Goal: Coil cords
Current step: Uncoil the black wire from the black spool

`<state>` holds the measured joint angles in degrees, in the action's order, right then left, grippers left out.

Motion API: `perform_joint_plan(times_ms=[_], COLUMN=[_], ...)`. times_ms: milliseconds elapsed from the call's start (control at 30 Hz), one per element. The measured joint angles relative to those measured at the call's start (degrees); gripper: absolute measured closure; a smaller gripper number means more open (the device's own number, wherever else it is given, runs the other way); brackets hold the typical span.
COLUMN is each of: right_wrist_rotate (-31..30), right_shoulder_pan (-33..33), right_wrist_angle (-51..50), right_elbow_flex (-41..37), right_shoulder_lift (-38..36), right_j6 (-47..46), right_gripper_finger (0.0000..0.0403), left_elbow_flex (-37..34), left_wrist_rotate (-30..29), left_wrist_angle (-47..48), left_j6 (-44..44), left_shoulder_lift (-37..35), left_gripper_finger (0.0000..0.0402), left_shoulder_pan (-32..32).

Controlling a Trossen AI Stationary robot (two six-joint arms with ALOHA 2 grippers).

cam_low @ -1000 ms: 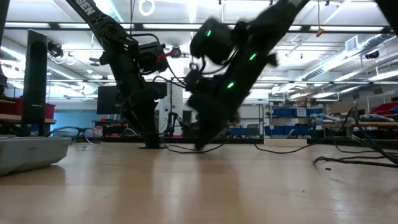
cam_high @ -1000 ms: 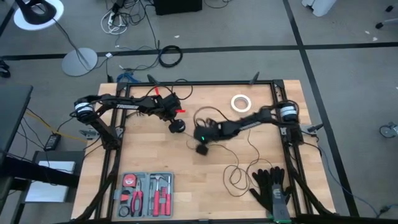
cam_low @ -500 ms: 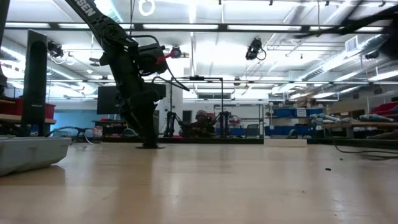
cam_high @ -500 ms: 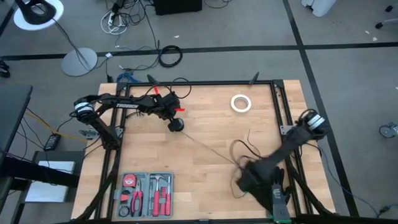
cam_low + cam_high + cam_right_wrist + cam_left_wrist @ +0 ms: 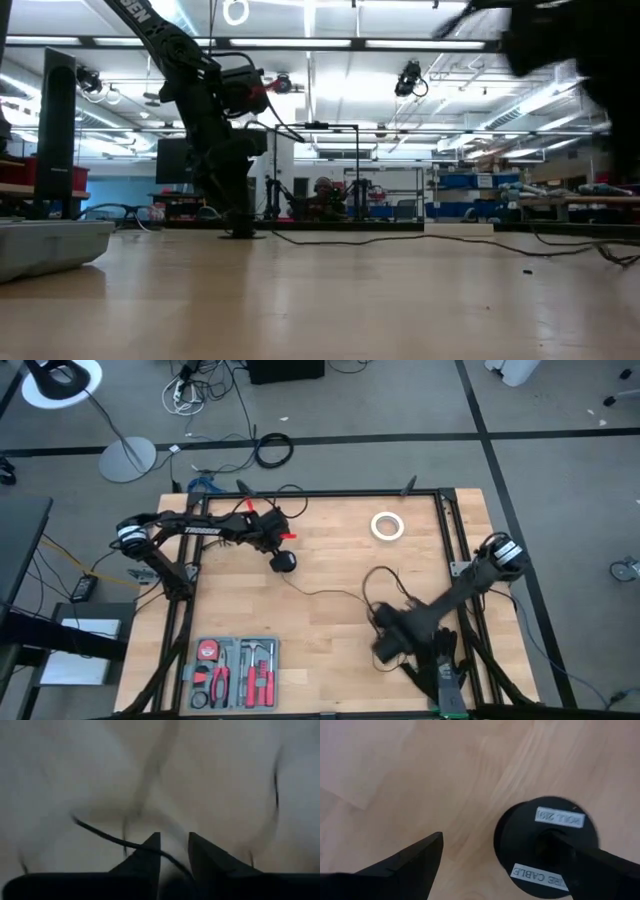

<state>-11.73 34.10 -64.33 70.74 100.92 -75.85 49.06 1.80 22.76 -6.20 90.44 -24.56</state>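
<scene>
**Q:** On the table (image 5: 330, 540), how far along is the coiling?

**A:** Barely begun, I judge. The cord (image 5: 325, 594) lies slack across the wood. One thin line runs from left of the table's middle toward the right front corner and ends there in loose, open loops. Nothing is gathered into a neat coil. All the winding is left.

**Q:** Arms?

**A:** My left arm (image 5: 200, 528) reaches in from the left edge, bent at the elbow. The left gripper (image 5: 282, 557) is low over the puck (image 5: 545, 845). My right arm (image 5: 465, 585) stretches from the right edge down toward the front edge. The right gripper (image 5: 388, 643) is just beside the black gloves (image 5: 440, 665) and close to the loops.

**Q:** Puck?

**A:** Flat on the wood, left of the middle, labelled face up, with the cord leaving it.

**Q:** Fingers?

**A:** The left fingers (image 5: 407, 862) are spread wide. One lies across the puck's top and the other stands clear on bare wood, so there is no pinch. The right fingers (image 5: 145, 852) are narrow, with a slit showing between them. The cord runs in toward that slit, but I cannot tell whether it touches.
</scene>
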Motion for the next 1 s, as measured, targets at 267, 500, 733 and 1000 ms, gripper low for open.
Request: perform_joint_plan(times_ms=[267,500,733,1000], right_wrist_rotate=[-13.01,-4.96,-4.37,-4.26], right_shoulder_pan=[-16.35,-27.50,-30.86,-27.74], right_wrist_angle=[34.92,69.17,57.43,33.08], right_elbow_flex=[-0.01,1.61,12.74,21.33], right_shoulder_lift=[3.27,14.34,25.89,25.25], right_j6=[34.88,61.70,63.77,60.60], right_gripper_finger=[0.0239,0.0221,0.0250,0.0391], left_elbow_flex=[-0.04,-2.54,-3.17,-3.17], left_wrist_rotate=[-0.24,-0.39,-0.42,-0.93], left_wrist_angle=[-0.07,-0.71,-1.25,-2.36], left_j6=[0.06,0.70,1.08,1.50], left_shoulder_lift=[-3.61,-3.59,-3.57,-3.57], left_gripper_finger=[0.0035,0.0035,0.0035,0.0035], left_shoulder_pan=[0.00,0.00,-0.16,-0.20])
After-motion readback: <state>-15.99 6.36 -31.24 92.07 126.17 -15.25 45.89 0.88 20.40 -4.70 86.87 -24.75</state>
